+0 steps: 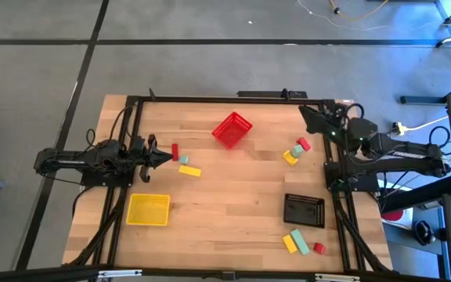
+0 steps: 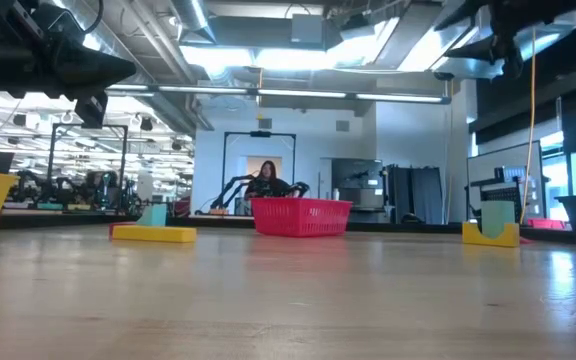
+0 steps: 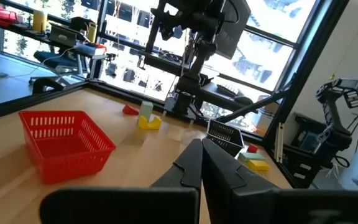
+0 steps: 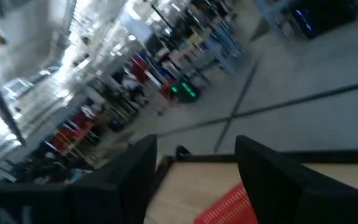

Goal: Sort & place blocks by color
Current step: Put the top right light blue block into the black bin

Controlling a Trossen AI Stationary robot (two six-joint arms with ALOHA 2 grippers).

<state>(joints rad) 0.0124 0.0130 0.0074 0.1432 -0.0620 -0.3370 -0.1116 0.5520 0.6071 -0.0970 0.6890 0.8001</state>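
Table centre open between red bin, yellow bin, black bin; blocks clustered near edges.

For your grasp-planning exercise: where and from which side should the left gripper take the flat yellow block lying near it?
Grip the flat yellow block across its narrow width at mid-length, descending from above. It lies flat and long on the wooden table, apart from its mint neighbour, leaving both long sides free for the left gripper.

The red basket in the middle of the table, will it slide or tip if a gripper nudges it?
The red basket looks like thin open mesh plastic and appears empty, so it is probably light and would likely slide on the smooth wooden table. Its wide, low shape suggests it won't tip easily. The mesh walls may flex if pinched.
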